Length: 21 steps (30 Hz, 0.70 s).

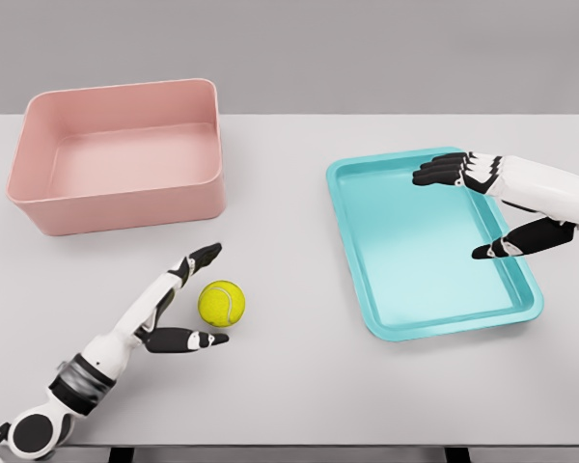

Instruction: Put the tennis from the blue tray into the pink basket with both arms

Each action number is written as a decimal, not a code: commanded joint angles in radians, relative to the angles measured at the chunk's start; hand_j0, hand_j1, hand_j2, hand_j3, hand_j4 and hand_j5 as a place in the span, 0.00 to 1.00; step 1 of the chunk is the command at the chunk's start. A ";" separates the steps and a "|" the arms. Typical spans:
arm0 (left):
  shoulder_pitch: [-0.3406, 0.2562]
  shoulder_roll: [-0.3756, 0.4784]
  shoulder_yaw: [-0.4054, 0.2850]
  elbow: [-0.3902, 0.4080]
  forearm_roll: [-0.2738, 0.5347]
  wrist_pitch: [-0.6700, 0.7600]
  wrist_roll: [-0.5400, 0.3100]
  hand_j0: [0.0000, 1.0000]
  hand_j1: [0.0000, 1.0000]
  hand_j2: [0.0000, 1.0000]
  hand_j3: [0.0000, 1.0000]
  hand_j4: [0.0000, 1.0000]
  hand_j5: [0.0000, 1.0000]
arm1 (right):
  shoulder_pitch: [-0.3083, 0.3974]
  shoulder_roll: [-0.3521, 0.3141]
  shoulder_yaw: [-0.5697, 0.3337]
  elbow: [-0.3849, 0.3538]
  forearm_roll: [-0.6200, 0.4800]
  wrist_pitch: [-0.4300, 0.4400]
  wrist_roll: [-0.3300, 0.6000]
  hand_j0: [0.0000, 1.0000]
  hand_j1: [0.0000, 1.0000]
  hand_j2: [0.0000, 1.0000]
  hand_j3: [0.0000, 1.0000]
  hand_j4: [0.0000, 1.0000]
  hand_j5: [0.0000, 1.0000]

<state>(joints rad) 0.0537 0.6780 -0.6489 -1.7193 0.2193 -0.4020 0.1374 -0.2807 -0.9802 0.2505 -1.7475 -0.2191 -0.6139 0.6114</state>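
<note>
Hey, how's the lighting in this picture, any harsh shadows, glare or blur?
Head view: soft, even light; only faint shadows under the tennis ball, pink basket and blue tray; no glare on the table; everything looks sharp, with no visible blur or distortion.

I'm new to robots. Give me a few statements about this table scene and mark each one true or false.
1. The tennis ball lies on the table, outside the blue tray. True.
2. The pink basket holds the ball. False: nothing shows inside it.
3. The left robot hand has its fingers spread beside the ball without gripping it. True.
4. The right robot hand is closed on a ball. False: it is open above the tray, holding nothing.
5. The tray sits left of the basket. False: it sits to the right.
</note>
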 commanded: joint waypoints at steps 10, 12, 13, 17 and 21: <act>-0.012 0.003 -0.009 0.007 -0.037 0.009 -0.001 0.95 0.95 0.95 0.95 0.95 0.95 | 0.000 0.006 0.007 -0.003 -0.008 0.003 0.000 1.00 1.00 1.00 1.00 1.00 1.00; -0.012 0.005 -0.009 0.009 -0.037 0.008 -0.001 0.88 0.88 0.88 0.88 0.88 0.88 | 0.000 0.006 0.007 -0.003 -0.008 0.003 0.000 1.00 1.00 1.00 1.00 1.00 1.00; -0.012 0.005 -0.009 0.009 -0.037 0.008 -0.001 0.87 0.87 0.87 0.87 0.87 0.87 | 0.000 0.006 0.007 -0.003 -0.008 0.003 0.000 1.00 1.00 1.00 1.00 1.00 1.00; -0.012 0.005 -0.014 0.021 -0.037 0.005 0.001 0.87 0.87 0.87 0.87 0.87 0.87 | -0.002 0.006 0.007 -0.003 -0.008 0.003 0.000 1.00 1.00 1.00 1.00 1.00 1.00; -0.012 0.002 -0.018 0.033 -0.037 0.003 0.001 0.87 0.87 0.87 0.87 0.87 0.87 | -0.002 0.006 0.007 -0.003 -0.008 0.003 0.000 1.00 1.00 1.00 1.00 1.00 1.00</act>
<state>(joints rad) 0.0414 0.6806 -0.6651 -1.6913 0.1820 -0.3975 0.1376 -0.2823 -0.9730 0.2578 -1.7500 -0.2190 -0.6139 0.6114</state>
